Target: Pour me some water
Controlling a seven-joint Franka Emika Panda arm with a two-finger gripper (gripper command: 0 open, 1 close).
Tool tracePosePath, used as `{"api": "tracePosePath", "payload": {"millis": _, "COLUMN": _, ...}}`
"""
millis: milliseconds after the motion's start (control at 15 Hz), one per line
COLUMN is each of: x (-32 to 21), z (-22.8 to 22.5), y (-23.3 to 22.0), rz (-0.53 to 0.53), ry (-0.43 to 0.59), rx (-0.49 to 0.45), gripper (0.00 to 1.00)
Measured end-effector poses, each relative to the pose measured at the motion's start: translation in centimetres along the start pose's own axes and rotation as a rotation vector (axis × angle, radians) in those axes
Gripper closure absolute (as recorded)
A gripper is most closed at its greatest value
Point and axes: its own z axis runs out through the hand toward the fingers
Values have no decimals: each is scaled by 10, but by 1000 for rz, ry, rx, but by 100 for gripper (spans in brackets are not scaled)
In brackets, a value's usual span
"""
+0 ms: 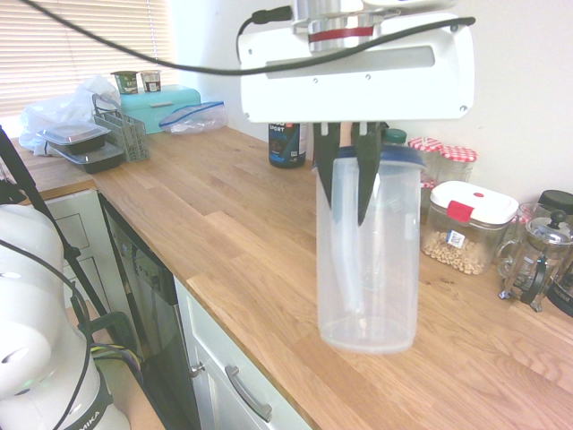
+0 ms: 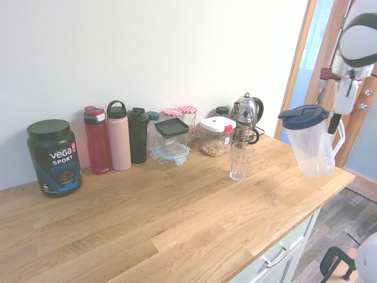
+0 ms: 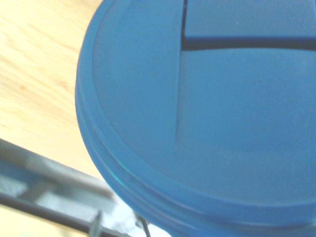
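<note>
- the white arm comes down from above with its wrist pointing steeply toward the worktop (image 2: 194, 218); in the second exterior view it stands at the right end of the counter, near the doorway.
- the gripper (image 1: 349, 148) has its two dark fingers (image 1: 368, 175) clenched on the handle of the jug (image 2: 310, 141), one finger on each side of the handle, running down along the jug's wall in the first exterior view.
- the jug is a clear plastic pitcher with a dark blue lid (image 3: 207, 113); it hangs in the air, clear of the wood, over the counter's right end.
- its long axis is near upright but leans: in the second exterior view the lid end tips toward the drinking glass (image 2: 241, 161), the base swings away toward the door, and the handle is on the door side.
- the spout side of the lid faces the glass; the jug's body looks empty or nearly so, i cannot tell for sure.
- the glass stands upright on the worktop, near the jug but apart from it, in front of the white-lidded container (image 2: 215, 137) and the french press (image 2: 246, 118).
- the wrist view is filled by the blue lid, seen from above, with wood grain beside it.
</note>
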Motion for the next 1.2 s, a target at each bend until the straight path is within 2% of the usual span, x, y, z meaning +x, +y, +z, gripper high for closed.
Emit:
{"api": "tracePosePath", "payload": {"millis": 133, "x": 26, "z": -4, "y": -36, "rz": -26, "ry": -49, "rx": -130, "gripper": 100}}
{"api": "tracePosePath", "payload": {"millis": 267, "x": 36, "z": -8, "y": -50, "rz": -43, "ry": -108, "rx": -246, "gripper": 100}}
{"api": "tracePosePath", "payload": {"millis": 400, "x": 39, "z": -11, "y": -59, "rz": -67, "ry": -137, "rx": -304, "gripper": 100}}
{"api": "tracePosePath", "payload": {"millis": 867, "x": 65, "z": 18, "y": -97, "rz": -72, "ry": -204, "rx": -375, "gripper": 100}}
{"api": "tracePosePath", "payload": {"millis": 1200, "x": 79, "z": 42, "y": -129, "rz": -42, "ry": -207, "rx": -417, "gripper": 100}}
